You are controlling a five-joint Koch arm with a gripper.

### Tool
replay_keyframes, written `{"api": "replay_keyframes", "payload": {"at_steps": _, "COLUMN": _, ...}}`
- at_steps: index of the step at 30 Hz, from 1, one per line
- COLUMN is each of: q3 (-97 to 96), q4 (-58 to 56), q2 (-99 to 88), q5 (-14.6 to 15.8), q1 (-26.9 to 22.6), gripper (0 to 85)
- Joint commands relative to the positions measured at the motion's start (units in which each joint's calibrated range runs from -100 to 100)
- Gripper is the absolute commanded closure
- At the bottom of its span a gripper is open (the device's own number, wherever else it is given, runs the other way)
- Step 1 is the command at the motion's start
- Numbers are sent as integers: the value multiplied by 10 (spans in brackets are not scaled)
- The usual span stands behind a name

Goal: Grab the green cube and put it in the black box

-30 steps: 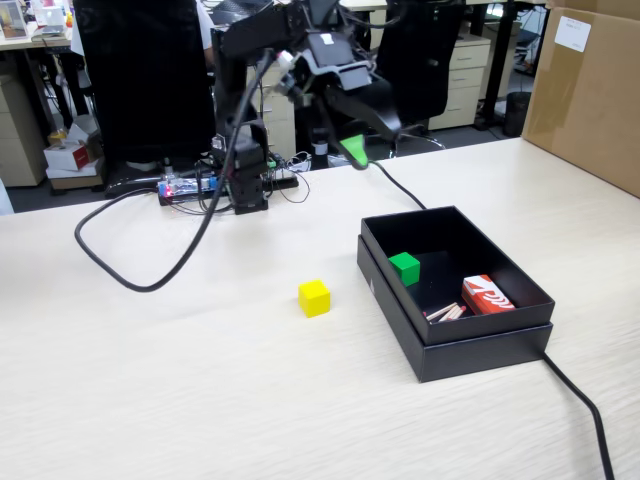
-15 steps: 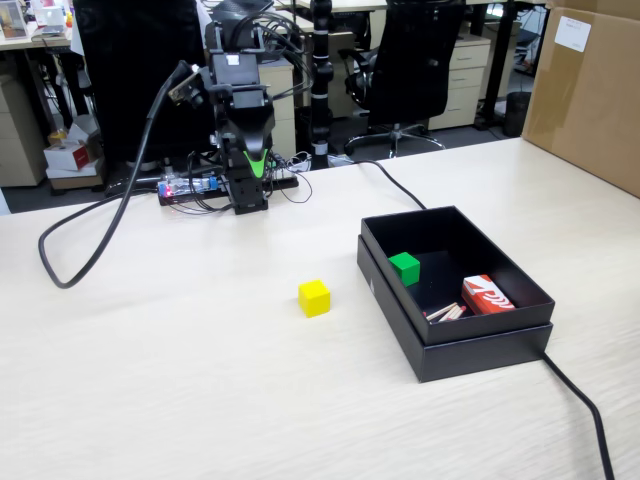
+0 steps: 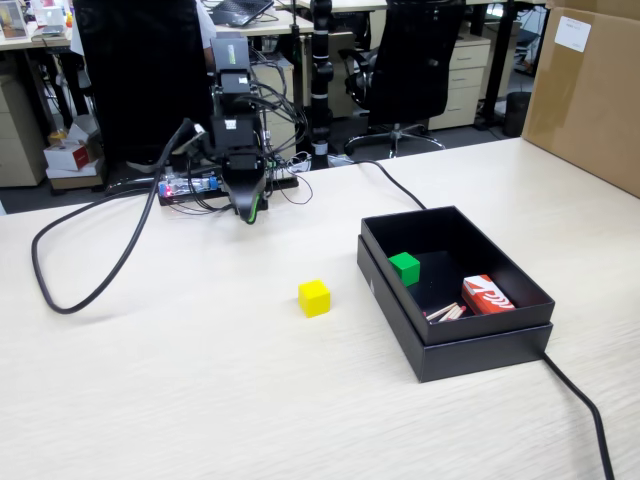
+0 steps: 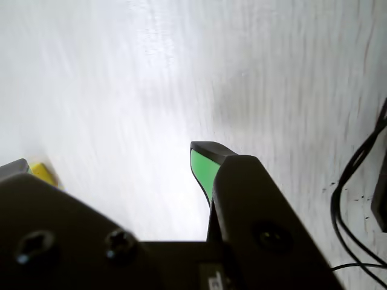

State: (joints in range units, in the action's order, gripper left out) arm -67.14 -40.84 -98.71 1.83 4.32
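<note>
The green cube (image 3: 405, 267) lies inside the black box (image 3: 480, 352), near its back left wall, in the fixed view. My gripper (image 3: 248, 212) hangs tip-down over the table at the far side, close to the arm's base and well left of the box. In the wrist view the gripper (image 4: 112, 160) is open. Its green-padded finger (image 4: 202, 166) stands at the right, the other tip shows at the left edge, and mostly bare table lies between them. The green cube and the black box do not show in the wrist view.
A yellow cube (image 3: 314, 297) sits on the table left of the box; its edge (image 4: 43, 173) peeks out in the wrist view. A red-and-white packet (image 3: 487, 295) lies in the box. Black cables (image 3: 80, 290) loop at left and front right; a cardboard box (image 3: 590, 90) stands far right.
</note>
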Motion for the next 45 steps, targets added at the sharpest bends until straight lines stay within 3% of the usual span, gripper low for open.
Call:
{"api": "replay_keyframes", "payload": {"at_steps": 1, "q3": -16, "q4": 52, "q2": -13, "q5": -6, "q1": -5, "gripper": 335}}
{"api": "replay_keyframes", "payload": {"at_steps": 14, "q3": -133, "q4": 143, "q2": -12, "q5": -19, "q1": -22, "gripper": 339}}
{"api": "replay_keyframes", "payload": {"at_steps": 45, "q3": -228, "q4": 208, "q2": -6, "q5": -38, "q1": -33, "gripper": 355}}
